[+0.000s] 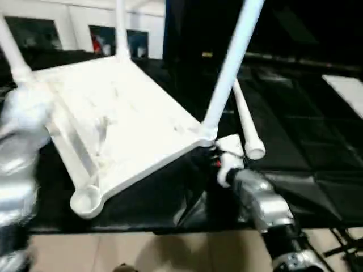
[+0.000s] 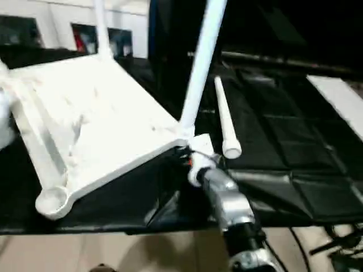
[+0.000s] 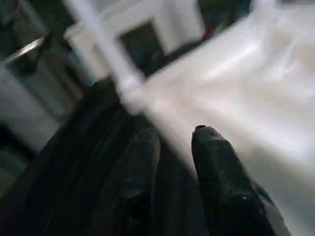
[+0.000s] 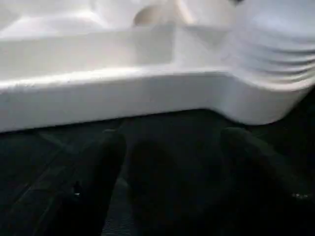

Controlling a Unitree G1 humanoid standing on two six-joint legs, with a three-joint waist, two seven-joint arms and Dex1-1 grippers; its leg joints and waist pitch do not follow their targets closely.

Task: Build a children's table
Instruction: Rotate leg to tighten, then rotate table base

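Observation:
The white tabletop (image 1: 125, 122) lies upside down and tilted on a black surface, ribbed underside up. Three white legs stand in its corner sockets: one at the near right corner (image 1: 229, 71), one at the far corner (image 1: 121, 28), one at the far left (image 1: 11, 54). The near left socket (image 1: 85, 201) is empty. A loose leg (image 1: 247, 122) lies on the black surface to the right. My right gripper (image 4: 170, 140) is open just below the tabletop's rim (image 4: 113, 93), beside the near right corner socket (image 4: 270, 73). My left gripper (image 3: 177, 135) is open, fingers apart at the tabletop's left edge (image 3: 236, 98), holding nothing.
The black work surface (image 1: 306, 147) ends at a front edge above a beige floor (image 1: 142, 252). A white cabinet with glass doors (image 1: 85, 34) stands behind. A white panel (image 1: 346, 88) lies at the far right, and cables (image 1: 346, 249) hang at the lower right.

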